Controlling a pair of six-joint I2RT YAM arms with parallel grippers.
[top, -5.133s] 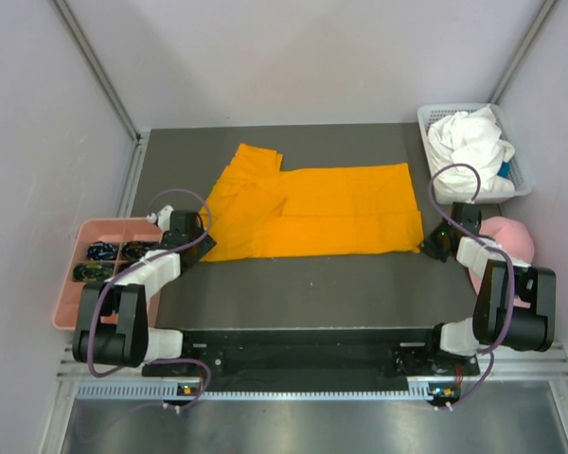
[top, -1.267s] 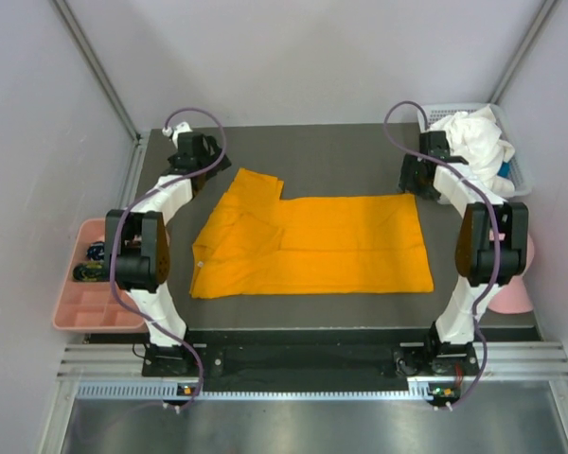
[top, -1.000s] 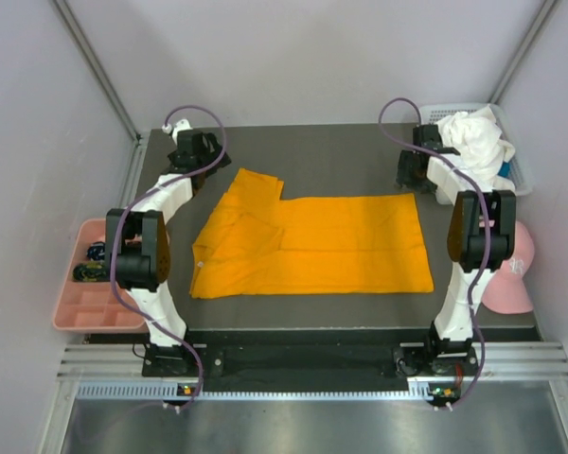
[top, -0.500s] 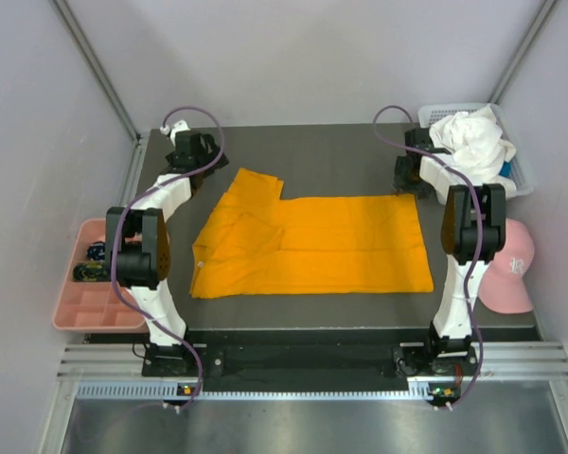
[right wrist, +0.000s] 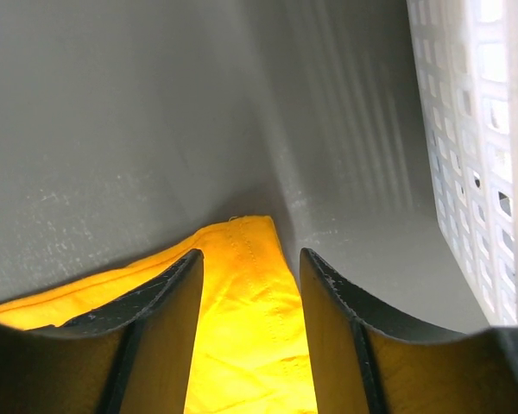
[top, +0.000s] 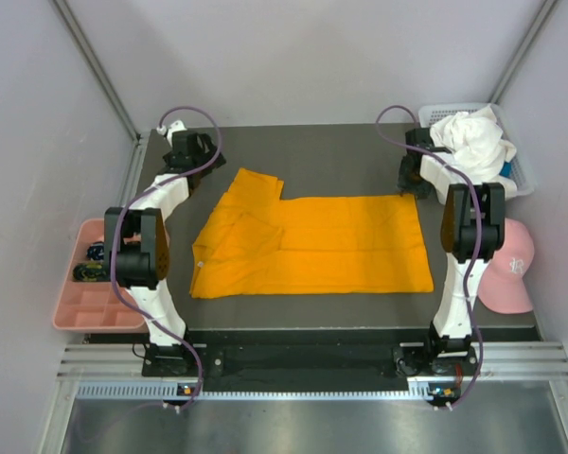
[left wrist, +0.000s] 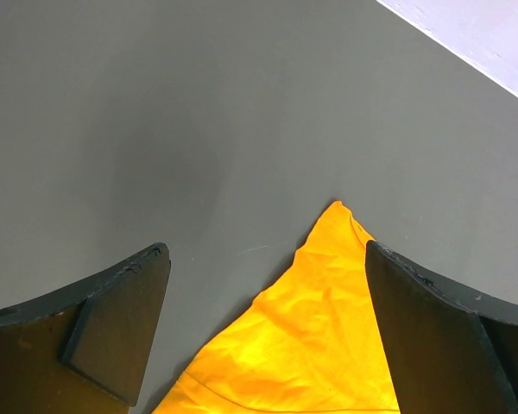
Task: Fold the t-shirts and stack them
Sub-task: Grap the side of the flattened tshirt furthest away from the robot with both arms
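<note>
The orange t-shirt (top: 312, 241) lies spread flat in the middle of the dark table, with a sleeve at its back left. My left gripper (top: 201, 165) hovers open at that back left corner. In the left wrist view the jaws (left wrist: 266, 250) stand wide apart with the pointed orange corner (left wrist: 328, 328) between them. My right gripper (top: 413, 182) is at the shirt's back right corner. In the right wrist view it (right wrist: 250, 254) is open and straddles the stitched orange hem corner (right wrist: 246, 345) without pinching it. The white t-shirt (top: 469, 142) lies crumpled in the basket.
A white slotted basket (top: 523, 175) stands at the back right, and its wall (right wrist: 475, 129) is close to my right fingers. A pink cap (top: 509, 274) lies by the right edge. A pink compartment tray (top: 80, 307) sits off the left edge.
Over five seconds both arms have swung from the shirt's near corners to its far corners. In the last second the right gripper has edged down onto the back right corner. The shirt lies still.
</note>
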